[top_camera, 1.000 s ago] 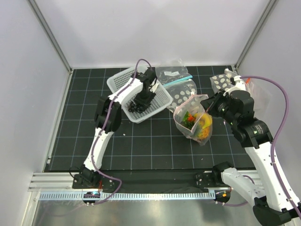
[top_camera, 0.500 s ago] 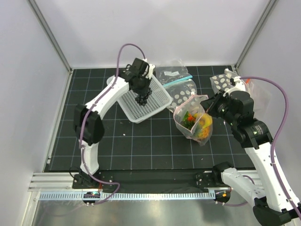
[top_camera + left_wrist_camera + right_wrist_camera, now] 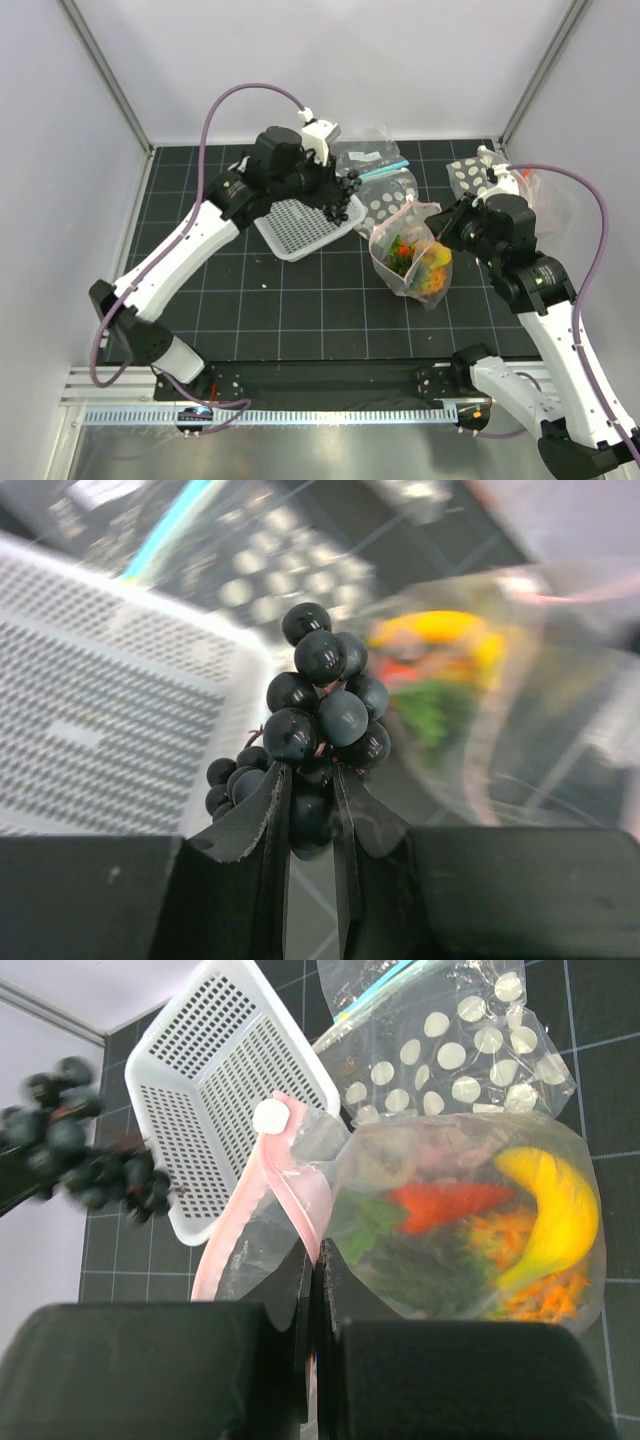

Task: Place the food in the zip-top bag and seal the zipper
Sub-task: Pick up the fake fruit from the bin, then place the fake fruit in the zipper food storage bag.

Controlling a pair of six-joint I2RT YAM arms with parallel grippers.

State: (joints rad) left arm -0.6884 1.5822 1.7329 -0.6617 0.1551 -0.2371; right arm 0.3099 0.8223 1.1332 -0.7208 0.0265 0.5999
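My left gripper [image 3: 340,196] is shut on the dark grape cluster [image 3: 322,705] and holds it in the air over the right rim of the white basket, left of the bag; the grapes also show in the top view [image 3: 342,194] and the right wrist view [image 3: 90,1165]. My right gripper [image 3: 317,1260] is shut on the pink zipper strip [image 3: 285,1185] of the clear zip-top bag [image 3: 412,255] and holds its mouth up and open. Inside the bag lie the yellow banana [image 3: 558,1210], the red pepper [image 3: 450,1203] and the orange pineapple [image 3: 540,1295].
The white perforated basket [image 3: 300,222] stands tilted left of the bag. A clear bag with a teal strip [image 3: 372,160] and a dotted bag [image 3: 392,197] lie behind. A further dotted bag [image 3: 470,175] lies at the back right, by the right arm.
My left gripper has lifted the grape cluster out of the basket and carried it right, toward the bag. The right gripper and the bag have stayed put.
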